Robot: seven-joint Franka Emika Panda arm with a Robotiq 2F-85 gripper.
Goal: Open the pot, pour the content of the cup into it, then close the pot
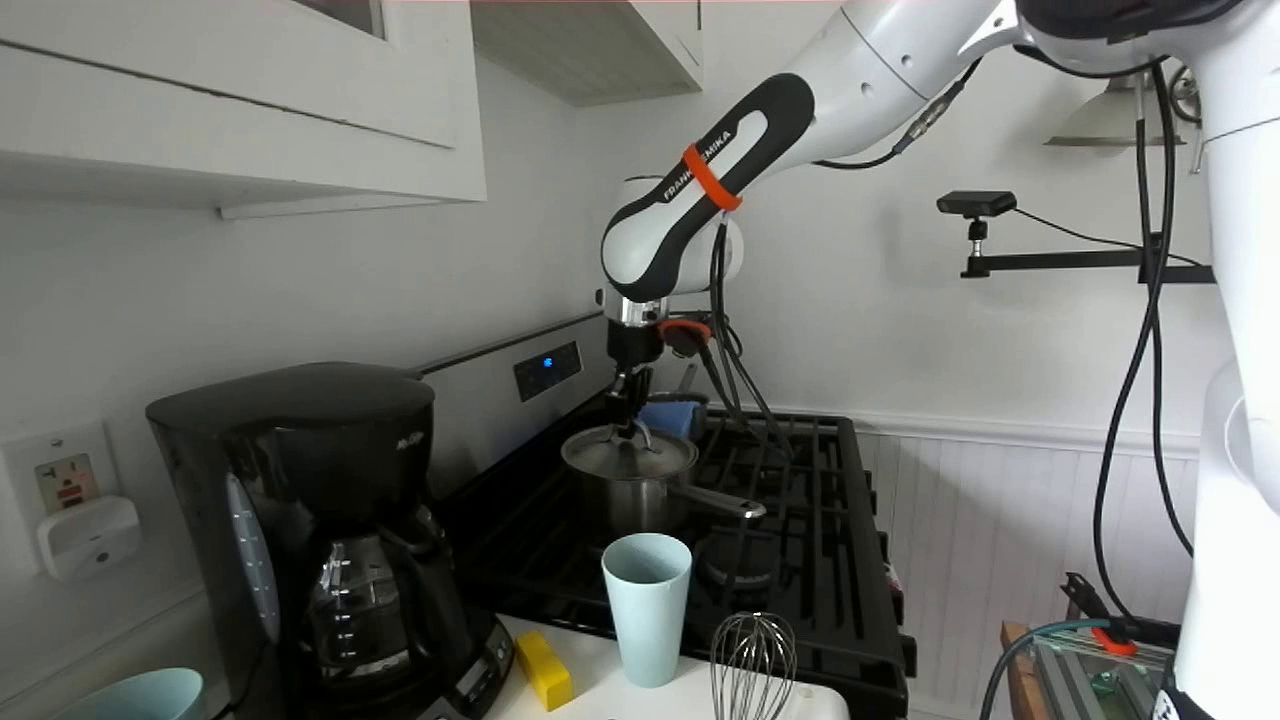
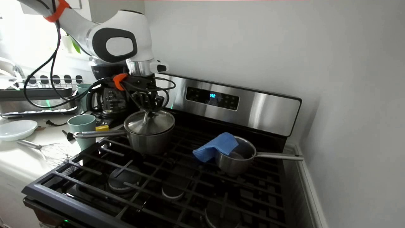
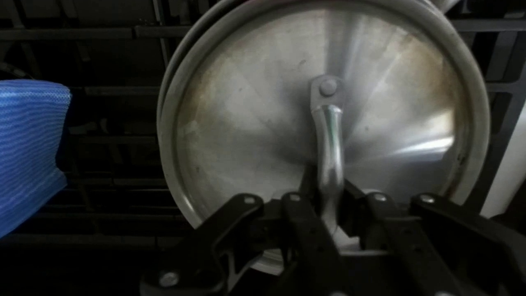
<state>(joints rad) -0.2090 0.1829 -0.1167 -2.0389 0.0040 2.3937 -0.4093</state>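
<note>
Gripping the lid handle (image 3: 331, 139), the end effector (image 3: 331, 190) is over the pot (image 2: 148, 144). Cup (image 1: 648, 615) stands upright; worktop (image 1: 600, 695) supports it.

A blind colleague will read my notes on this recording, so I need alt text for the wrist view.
The robot's black gripper is closed on the curved metal handle of a round steel pot lid, seen from above. A blue cloth shows at the left edge, against the dark stove grate.

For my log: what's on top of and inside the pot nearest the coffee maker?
A lid covers the pot; the fingers grip the lid's handle. The inside is hidden.
</note>
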